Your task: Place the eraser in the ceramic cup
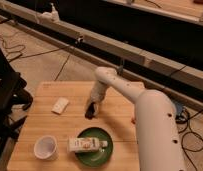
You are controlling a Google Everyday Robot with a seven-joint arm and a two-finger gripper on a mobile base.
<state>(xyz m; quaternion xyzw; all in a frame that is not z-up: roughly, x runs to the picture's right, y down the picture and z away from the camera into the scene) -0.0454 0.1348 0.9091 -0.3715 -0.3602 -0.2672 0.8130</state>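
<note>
At the middle of the wooden table, I am working the pick-up of the eraser.

The eraser is showing only as a dark shape at the tip of the gripper, which is pointing down onto the boards; I cannot tell whether the gripper is spread or clamped on it. The ceramic cup is standing between seven and eight o'clock from it, well apart, with the green plate at six o'clock. Next, I am judging, the move is calling for a sure hold, a lift, then a carry over the cup's mouth.

Arm arched forward, gripper low
</note>
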